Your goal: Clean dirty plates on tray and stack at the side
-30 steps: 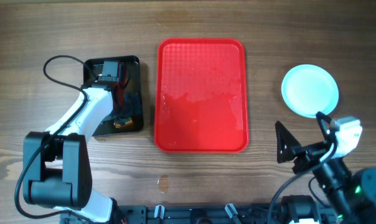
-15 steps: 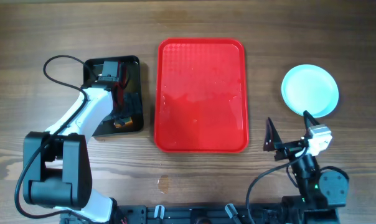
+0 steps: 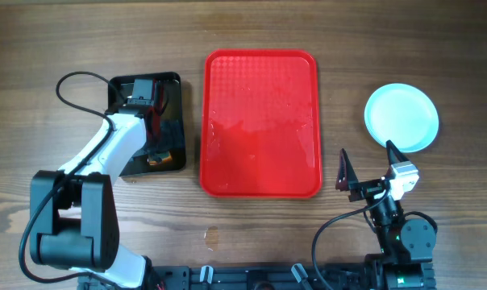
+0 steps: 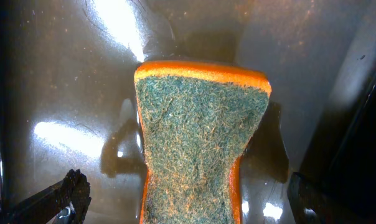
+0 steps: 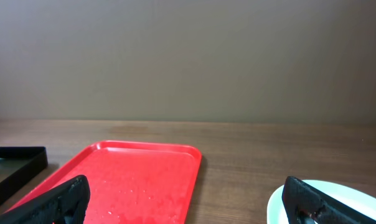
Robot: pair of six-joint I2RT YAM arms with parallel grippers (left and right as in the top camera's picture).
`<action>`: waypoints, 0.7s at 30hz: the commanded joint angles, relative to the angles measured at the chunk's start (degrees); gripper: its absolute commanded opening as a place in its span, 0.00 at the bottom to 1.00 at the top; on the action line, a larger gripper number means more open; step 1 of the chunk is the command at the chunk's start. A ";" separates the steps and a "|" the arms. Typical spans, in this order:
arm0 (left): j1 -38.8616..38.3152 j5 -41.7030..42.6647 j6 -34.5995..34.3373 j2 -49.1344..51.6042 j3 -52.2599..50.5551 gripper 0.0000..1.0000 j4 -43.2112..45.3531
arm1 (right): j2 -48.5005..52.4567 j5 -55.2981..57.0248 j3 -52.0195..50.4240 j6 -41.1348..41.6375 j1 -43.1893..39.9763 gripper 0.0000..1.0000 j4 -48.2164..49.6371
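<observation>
On the wooden worktop (image 3: 66,40) your red tray (image 3: 260,97) lies bare with the plates (image 3: 401,117) set aside to its right, so the job looks finished: the left tool (image 4: 188,190) hangs released astride the sponge (image 4: 200,137) in the black tray (image 3: 172,105), and the right tool (image 3: 368,161) is released and empty.
</observation>
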 commanded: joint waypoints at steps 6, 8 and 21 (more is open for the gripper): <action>0.09 -0.52 0.52 -0.31 0.26 1.00 0.02 | -0.33 0.85 -0.04 -0.11 0.33 1.00 -3.61; 0.09 -0.52 0.52 -0.31 0.26 1.00 0.02 | -0.24 0.85 -0.07 -0.11 0.33 0.99 -3.61; 0.09 -0.52 0.52 -1.40 -0.11 1.00 0.17 | -0.24 0.85 -0.04 -0.13 0.33 1.00 -3.61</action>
